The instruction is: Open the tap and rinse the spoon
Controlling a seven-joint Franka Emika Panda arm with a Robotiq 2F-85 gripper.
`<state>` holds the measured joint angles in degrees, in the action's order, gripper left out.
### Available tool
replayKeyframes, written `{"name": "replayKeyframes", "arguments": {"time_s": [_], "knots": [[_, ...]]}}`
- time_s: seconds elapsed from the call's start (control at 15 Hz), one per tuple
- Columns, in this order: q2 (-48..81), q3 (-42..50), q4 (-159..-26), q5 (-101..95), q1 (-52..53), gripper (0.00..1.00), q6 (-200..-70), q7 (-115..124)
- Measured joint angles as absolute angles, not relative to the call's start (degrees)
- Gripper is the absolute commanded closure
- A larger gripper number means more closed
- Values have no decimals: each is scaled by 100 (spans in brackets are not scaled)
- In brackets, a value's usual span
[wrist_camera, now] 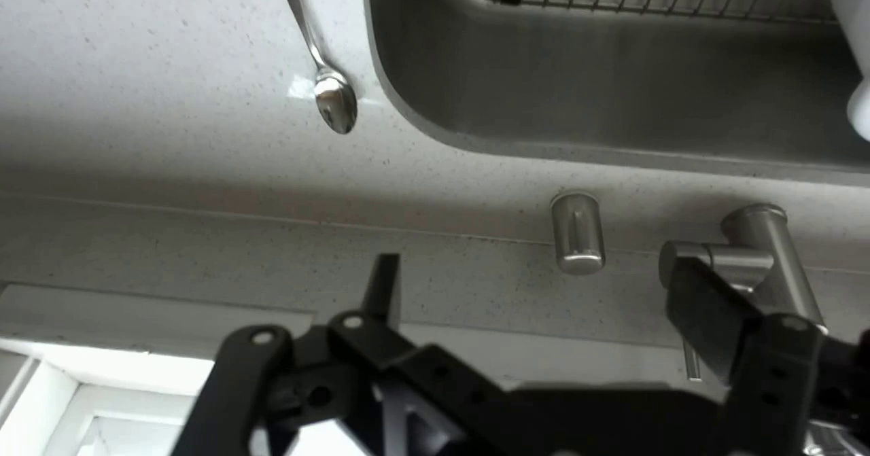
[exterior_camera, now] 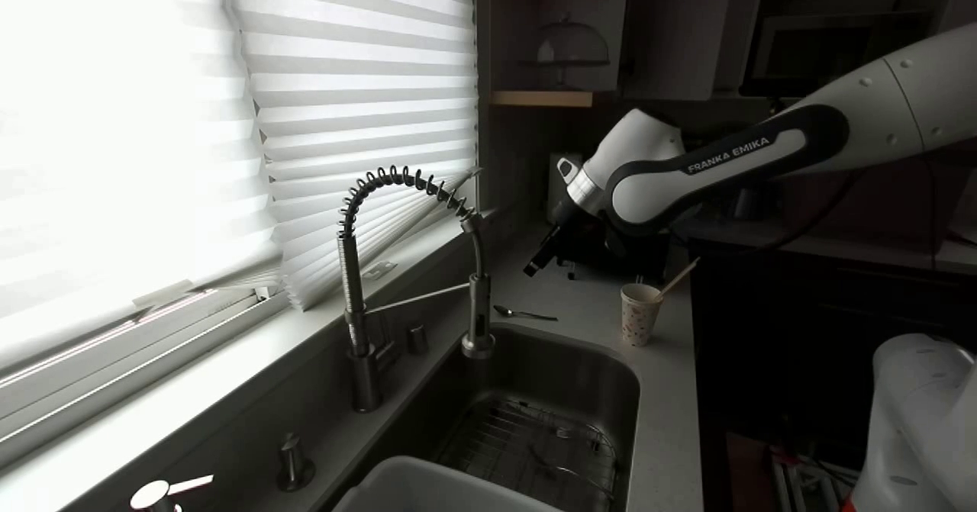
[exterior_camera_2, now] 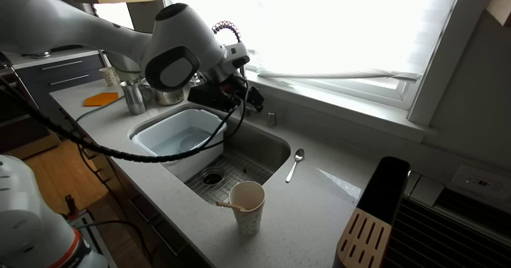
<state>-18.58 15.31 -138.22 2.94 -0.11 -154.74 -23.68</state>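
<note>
- Spoon (exterior_camera_2: pixel 294 167) is lying on the counter (exterior_camera_2: pixel 303 220), just beside the rounded corner of the sink (exterior_camera_2: pixel 263 147) and well apart from the gripper (wrist_camera: pixel 537 264).
- Bowl (exterior_camera_2: pixel 299 154) points at the wall (exterior_camera_2: pixel 339 131), handle (exterior_camera_2: pixel 291 173) points back toward the counter's open edge. Both exterior views agree on that.
- Long axis goes pretty much across the counter, on a bit of a slant: the bowl sits closer to the sink's rim and the handle veers off from it.
- In the wrist view the handle runs out past the top of the frame, so its tip is cut off there. Hard to say which face of the bowl is up.
- Gripper's got hold of nothing, fingers (wrist_camera: pixel 383 286) spread wide apart. It's up above counter level, tilted downward.
- Tap (exterior_camera: pixel 351 291) stands upright on the wall side of the sink, neck arched over, spray head (exterior_camera: pixel 478 313) aimed down.
- Cup (exterior_camera_2: pixel 249 220) with a stick (exterior_camera_2: pixel 231 206) leaning in it stands on the counter near the sink, and there's a tub (exterior_camera_2: pixel 203 164) in the sink, at the end away from the spoon.
</note>
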Motion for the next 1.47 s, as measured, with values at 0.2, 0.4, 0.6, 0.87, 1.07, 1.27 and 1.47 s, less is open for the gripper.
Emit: {"name": "replayKeyframes", "arguments": {"time_s": [0.2,0.4,0.6,0.87,1.07,1.27,1.47], "knots": [[-1432,1770,-13414,1216,467,0,-15586,-2991],[-967,1925,-12960,2044,880,0,-15566,-3560],[-461,1971,-12438,2833,1120,0,-15410,-4179],[-128,2068,-11894,4133,1347,0,-14836,-5277],[-136,2104,-11843,4183,1386,0,-14804,-5305],[-136,2112,-11843,4185,1388,0,-14802,-5309],[-136,2112,-11843,4185,1389,0,-14801,-5310]]}}
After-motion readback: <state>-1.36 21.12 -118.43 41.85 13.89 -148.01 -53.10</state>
